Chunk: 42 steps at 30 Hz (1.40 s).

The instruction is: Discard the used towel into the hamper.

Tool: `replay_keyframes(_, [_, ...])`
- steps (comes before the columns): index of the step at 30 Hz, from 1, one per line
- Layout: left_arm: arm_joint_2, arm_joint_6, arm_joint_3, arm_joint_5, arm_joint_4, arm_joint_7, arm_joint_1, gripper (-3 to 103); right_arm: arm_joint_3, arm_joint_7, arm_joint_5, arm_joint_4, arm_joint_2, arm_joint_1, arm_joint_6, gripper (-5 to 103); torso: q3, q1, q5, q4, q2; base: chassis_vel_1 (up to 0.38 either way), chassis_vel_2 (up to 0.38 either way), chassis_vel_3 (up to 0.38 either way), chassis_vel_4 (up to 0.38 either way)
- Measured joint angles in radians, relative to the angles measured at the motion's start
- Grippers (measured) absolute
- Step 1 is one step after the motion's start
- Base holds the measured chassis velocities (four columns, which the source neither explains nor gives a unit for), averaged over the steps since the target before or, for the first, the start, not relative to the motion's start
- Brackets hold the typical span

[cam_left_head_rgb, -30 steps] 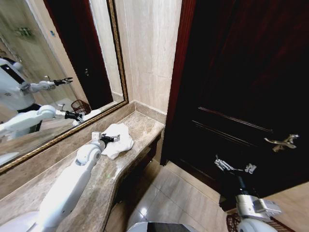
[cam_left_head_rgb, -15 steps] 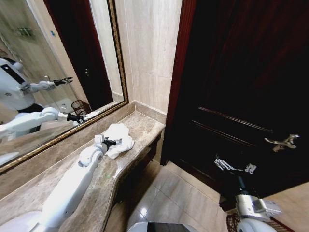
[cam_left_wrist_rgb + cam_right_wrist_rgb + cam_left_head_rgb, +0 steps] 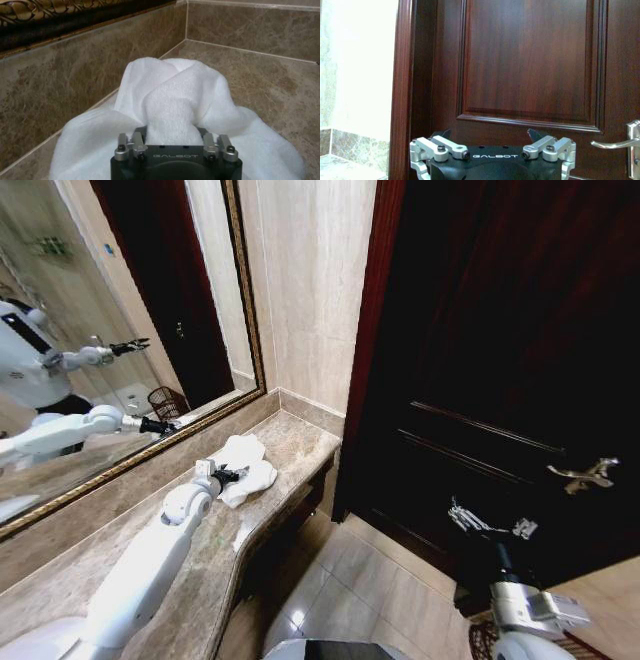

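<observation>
The used towel (image 3: 248, 464) is white and lies bunched on the marble counter (image 3: 300, 442), close to the wall under the mirror. My left gripper (image 3: 228, 475) reaches along the counter and is closing on a fold of the towel (image 3: 175, 97), which rises in a ridge from between its jaws (image 3: 172, 131). My right gripper (image 3: 470, 520) hangs in the air in front of the dark door, open and holding nothing (image 3: 489, 135). A bit of the reddish-brown woven hamper (image 3: 478, 642) shows on the floor at the lower right, beside my right arm.
A dark wooden door (image 3: 500, 330) with a metal lever handle (image 3: 585, 473) fills the right side. A framed mirror (image 3: 100, 330) runs above the counter. Tiled floor (image 3: 350, 580) lies between the counter's front edge and the door.
The towel, spread flatter a second ago, is now gathered into a narrower bunch at the left gripper's jaws. The right arm has barely moved.
</observation>
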Motion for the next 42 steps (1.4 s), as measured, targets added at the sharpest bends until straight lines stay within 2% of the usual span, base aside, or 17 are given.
replay_keyframes(1, [0.000,0.000,0.000,0.000,0.000,0.000,0.000,59,0.000,0.000,0.000,0.000,0.000,0.000,0.000,100,0.000,0.000,0.0000,0.0000,0.000,0.000,0.000,0.000,0.000])
replay_keyframes(4, [0.002,-0.001,-0.007,0.000,0.000,0.007,0.002,43,0.000,0.000,-0.001,0.003,0.001,-0.001,0.000,100,0.000,0.000,0.0000,0.0000,0.000,0.000,0.000,0.000,0.000])
replay_keyframes(5, [0.002,-0.001,-0.007,0.000,0.000,0.007,0.002,43,0.000,0.000,-0.001,0.003,0.001,-0.001,0.000,100,0.000,0.000,0.0000,0.0000,0.000,0.000,0.000,0.000,0.000])
replay_keyframes(7, [0.003,-0.001,-0.012,-0.001,-0.001,0.013,0.005,32,-0.001,0.000,-0.001,0.004,0.000,-0.001,0.000,100,0.000,0.000,0.0000,0.0000,0.000,0.000,0.000,0.000,0.000])
replay_keyframes(9, [0.003,-0.001,-0.014,-0.001,-0.002,0.016,0.007,32,-0.001,0.000,-0.002,0.004,0.000,-0.001,-0.001,100,0.000,0.000,-0.0001,0.0000,0.000,0.000,0.000,0.000,0.000])
replay_keyframes(12, [0.003,-0.002,-0.019,-0.001,-0.005,0.021,0.014,17,-0.002,0.000,-0.003,0.006,0.001,-0.001,-0.002,100,0.000,0.000,-0.0001,0.0000,0.000,0.000,0.000,0.000,0.000])
replay_keyframes(13, [0.003,-0.002,-0.019,-0.001,-0.005,0.021,0.014,17,-0.002,0.000,-0.003,0.006,0.001,-0.001,-0.002,100,0.000,0.000,-0.0001,0.0000,0.000,0.000,0.000,0.000,0.000])
replay_keyframes(16, [0.002,-0.015,-0.025,-0.001,-0.012,0.022,0.025,8,-0.004,0.006,-0.002,0.011,0.001,-0.005,-0.003,100,0.000,0.000,-0.0001,0.0000,0.000,0.000,0.000,0.000,0.000])
replay_keyframes(21, [-0.002,-0.041,-0.035,-0.001,-0.028,0.019,0.038,7,-0.004,0.011,-0.001,0.015,-0.001,-0.006,-0.005,100,0.000,0.000,-0.0003,0.0001,0.000,0.000,0.000,0.000,0.000])
replay_keyframes(23, [-0.006,-0.156,-0.051,-0.001,-0.053,0.023,0.066,7,-0.007,0.019,0.001,0.020,-0.002,-0.004,-0.014,100,0.000,0.000,-0.0002,0.0001,0.000,0.000,0.000,0.000,0.000])
replay_keyframes(24, [-0.006,-0.156,-0.051,-0.001,-0.053,0.023,0.066,7,-0.007,0.019,0.001,0.020,-0.002,-0.004,-0.014,100,0.000,0.000,-0.0002,0.0001,0.000,0.000,0.000,0.000,0.000])
replay_keyframes(26, [-0.014,-0.260,-0.073,0.011,-0.102,0.022,0.105,7,-0.013,0.027,0.009,0.028,-0.005,-0.002,-0.029,100,0.000,0.000,-0.0001,0.0001,0.000,0.000,0.000,0.000,0.000])
replay_keyframes(29, [-0.017,-0.286,-0.085,0.021,-0.132,0.017,0.125,7,-0.014,0.028,0.010,0.030,-0.006,-0.001,-0.034,100,0.000,0.000,-0.0001,0.0000,0.000,0.000,0.000,0.000,0.000])
replay_keyframes(32, [-0.035,-0.332,-0.131,0.064,-0.241,0.008,0.202,7,-0.017,0.028,0.010,0.032,-0.007,0.001,-0.037,100,0.000,0.000,0.0002,0.0001,0.000,0.000,0.000,0.000,0.000])
replay_keyframes(37, [-0.062,-0.341,-0.157,0.081,-0.337,-0.006,0.272,7,-0.018,0.027,0.010,0.032,-0.003,-0.002,-0.034,100,0.000,0.000,0.0000,0.0001,0.000,0.000,0.000,0.000,0.000])
replay_keyframes(42, [-0.119,-0.356,-0.203,0.133,-0.472,-0.007,0.371,7,-0.012,0.027,0.015,0.037,-0.003,-0.012,-0.027,100,0.000,0.000,0.0001,0.0001,0.000,0.000,0.000,0.000,0.000])
